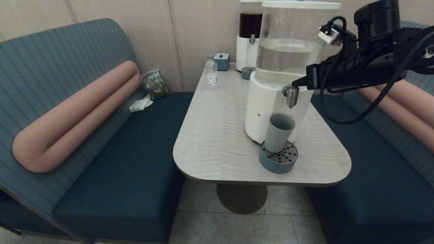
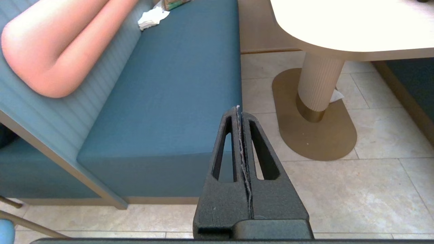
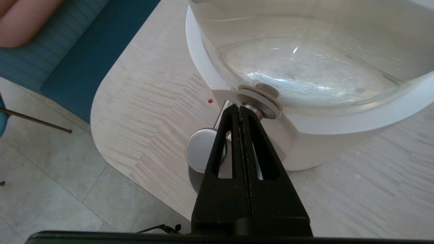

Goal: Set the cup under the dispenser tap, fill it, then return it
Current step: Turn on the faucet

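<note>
The grey-blue cup stands upright on a round perforated drip tray, directly below the brushed-silver dispenser tap of the white-based dispenser with its clear tank. My right gripper reaches in from the right, shut, with its tips against the tap's upper part where it meets the base. In the right wrist view the right gripper is closed in front of the tap, and the cup is hidden. My left gripper is shut and empty, held up well above the floor in front of the bench and table.
A dark-liquid dispenser, a small clear bottle, a grey box and a second small tray stand at the table's far end. Blue benches flank the table; the drip tray sits near its front edge.
</note>
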`<state>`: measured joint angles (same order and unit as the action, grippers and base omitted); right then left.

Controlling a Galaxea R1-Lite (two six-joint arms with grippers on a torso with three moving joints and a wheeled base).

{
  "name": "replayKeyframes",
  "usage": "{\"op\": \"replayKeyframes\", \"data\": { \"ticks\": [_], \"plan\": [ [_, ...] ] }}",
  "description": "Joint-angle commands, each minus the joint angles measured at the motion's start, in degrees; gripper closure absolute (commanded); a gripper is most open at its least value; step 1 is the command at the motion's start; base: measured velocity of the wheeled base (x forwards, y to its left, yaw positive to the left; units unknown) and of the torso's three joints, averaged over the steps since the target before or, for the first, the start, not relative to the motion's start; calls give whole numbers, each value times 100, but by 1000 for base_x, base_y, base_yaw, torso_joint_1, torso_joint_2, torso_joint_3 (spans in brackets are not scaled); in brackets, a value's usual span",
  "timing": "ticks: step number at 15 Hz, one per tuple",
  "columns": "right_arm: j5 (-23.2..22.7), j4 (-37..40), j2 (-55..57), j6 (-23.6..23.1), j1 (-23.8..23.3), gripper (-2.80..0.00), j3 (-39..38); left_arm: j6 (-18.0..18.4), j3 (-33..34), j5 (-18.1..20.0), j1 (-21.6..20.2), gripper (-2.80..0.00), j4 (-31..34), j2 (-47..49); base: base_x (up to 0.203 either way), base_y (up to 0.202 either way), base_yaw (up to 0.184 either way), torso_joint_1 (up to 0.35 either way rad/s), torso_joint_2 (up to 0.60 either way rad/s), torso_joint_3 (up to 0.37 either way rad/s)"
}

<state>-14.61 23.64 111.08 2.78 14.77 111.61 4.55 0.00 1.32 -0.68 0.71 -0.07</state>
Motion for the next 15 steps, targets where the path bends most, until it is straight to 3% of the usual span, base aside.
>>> {"op": "replayKeyframes", "data": {
  "ticks": [1,15],
  "plan": [
    [-30,35,33,3,34,0,-5,2,0,0,-2,0,0,7,0,0,0,0,0,0],
    [-235,9,211,-76,87,0,1,2,0,0,-2,0,0,7,0,0,0,0,0,0]
  ]
}}
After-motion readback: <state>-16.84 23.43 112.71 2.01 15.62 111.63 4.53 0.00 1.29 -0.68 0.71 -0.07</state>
